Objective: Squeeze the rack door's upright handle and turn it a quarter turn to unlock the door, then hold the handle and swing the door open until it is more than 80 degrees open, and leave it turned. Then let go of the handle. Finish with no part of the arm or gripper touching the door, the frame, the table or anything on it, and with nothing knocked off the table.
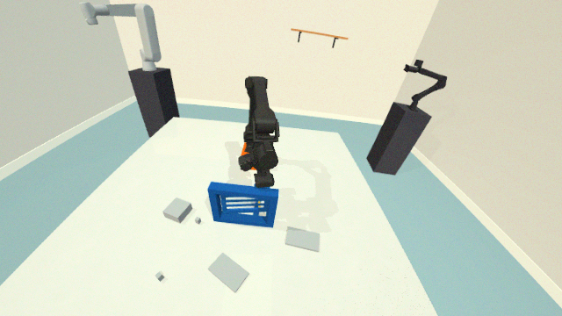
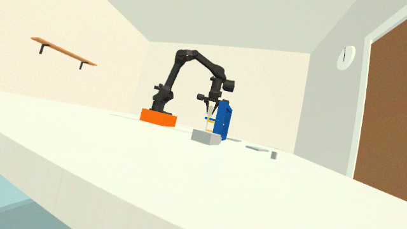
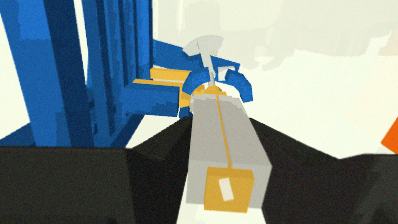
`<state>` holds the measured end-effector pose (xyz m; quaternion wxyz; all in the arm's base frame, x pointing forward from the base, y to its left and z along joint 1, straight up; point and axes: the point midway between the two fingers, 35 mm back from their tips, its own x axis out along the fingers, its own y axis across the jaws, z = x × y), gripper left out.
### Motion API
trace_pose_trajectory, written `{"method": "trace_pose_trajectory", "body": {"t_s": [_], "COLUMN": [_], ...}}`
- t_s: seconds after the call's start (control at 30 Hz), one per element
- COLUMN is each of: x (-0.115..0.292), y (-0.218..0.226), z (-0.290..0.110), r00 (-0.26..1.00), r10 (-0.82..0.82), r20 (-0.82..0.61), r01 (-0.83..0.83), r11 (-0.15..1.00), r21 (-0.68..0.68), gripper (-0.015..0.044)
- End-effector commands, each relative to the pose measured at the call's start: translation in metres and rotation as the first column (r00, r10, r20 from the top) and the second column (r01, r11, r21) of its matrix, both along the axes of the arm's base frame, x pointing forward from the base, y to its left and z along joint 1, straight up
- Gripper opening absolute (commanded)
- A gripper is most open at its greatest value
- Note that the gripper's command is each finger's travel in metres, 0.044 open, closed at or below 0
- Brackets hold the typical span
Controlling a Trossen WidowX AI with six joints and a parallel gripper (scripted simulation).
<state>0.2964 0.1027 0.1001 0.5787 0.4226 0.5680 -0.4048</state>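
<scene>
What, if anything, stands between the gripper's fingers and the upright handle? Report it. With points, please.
Nothing visible stands between them: the fingers are already shut on the upright handle [image 3: 227, 135], one on each side. The blue frame [image 1: 243, 189] [image 2: 220, 119] [image 3: 35, 65] stands beside the gripper [image 3: 225, 145], not in between.

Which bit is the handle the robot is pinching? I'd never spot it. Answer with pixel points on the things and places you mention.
Find the upright blue frame [image 1: 242, 189] [image 2: 220, 119] on the white table. On the side facing the orange block [image 2: 158, 117] [image 3: 392, 137], between the black gripper's [image 3: 225, 145] fingers, is the handle [image 3: 222, 132]: a grey upright bar, unlike its blue neighbours, with a yellow square on its end.
</scene>
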Motion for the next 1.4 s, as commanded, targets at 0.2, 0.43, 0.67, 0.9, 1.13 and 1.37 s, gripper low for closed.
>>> {"method": "trace_pose_trajectory", "body": {"t_s": [0.2, 0.43, 0.67, 0.9, 1.13, 1.37], "x": [-0.014, -0.026, -0.037, -0.046, -0.053, -0.059], "y": [-0.012, -0.023, -0.035, -0.048, -0.061, -0.075], "z": [-0.001, -0.002, -0.002, -0.003, -0.003, -0.004], "r00": [0.979, 0.948, 0.908, 0.858, 0.802, 0.744], "r10": [0.205, 0.319, 0.420, 0.513, 0.597, 0.669], "r20": [0.011, 0.010, 0.008, 0.005, 0.003, 0.000], "r01": [-0.205, -0.319, -0.420, -0.513, -0.597, -0.668], "r11": [0.979, 0.948, 0.907, 0.858, 0.802, 0.743], "r21": [-0.009, -0.014, -0.019, -0.023, -0.027, -0.031], "gripper": [0.0027, 0.0027, 0.0027, 0.0027, 0.0027, 0.0027]}}
